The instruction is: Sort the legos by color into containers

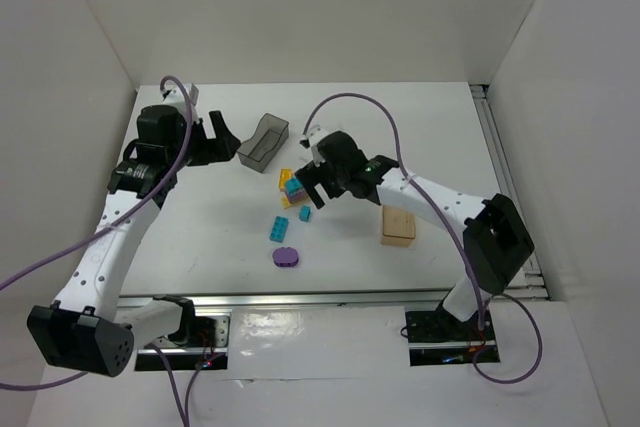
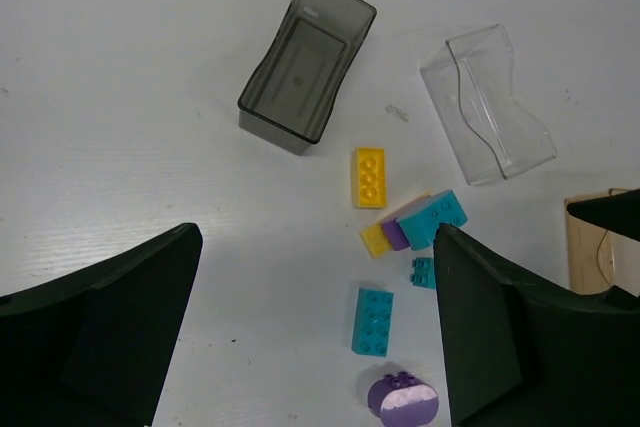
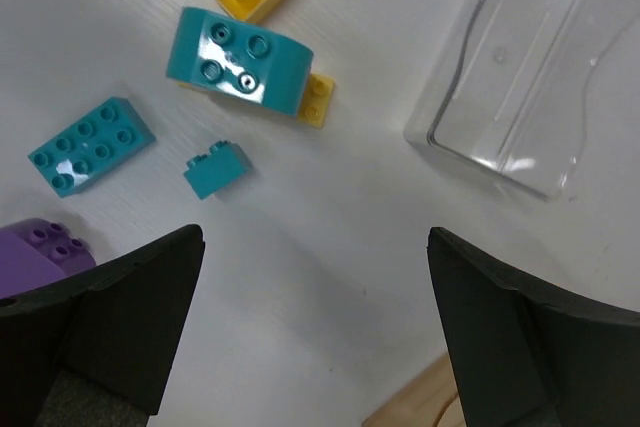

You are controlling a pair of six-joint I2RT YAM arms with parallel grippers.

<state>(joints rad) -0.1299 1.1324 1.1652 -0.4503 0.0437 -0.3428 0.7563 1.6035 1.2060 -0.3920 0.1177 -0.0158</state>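
Loose legos lie mid-table: a yellow brick [image 1: 286,178], a cyan curved piece [image 1: 292,190], a small cyan brick [image 1: 305,214], a long cyan brick [image 1: 279,229] and a purple oval [image 1: 286,257]. The left wrist view shows the yellow brick [image 2: 368,177], a stacked yellow, purple and cyan cluster [image 2: 432,217], the long cyan brick [image 2: 372,321] and the purple oval [image 2: 402,400]. The dark grey bin [image 1: 263,140], clear bin [image 2: 487,105] and tan bin [image 1: 398,226] stand around them. My left gripper [image 1: 218,137] is open and empty beside the dark bin. My right gripper [image 1: 318,190] is open and empty, above bare table right of the cluster.
White walls close in the table on the left, back and right. A rail runs along the right edge [image 1: 497,147]. In the right wrist view the clear bin [image 3: 520,67] lies upper right and the tan bin's corner [image 3: 420,402] at the bottom.
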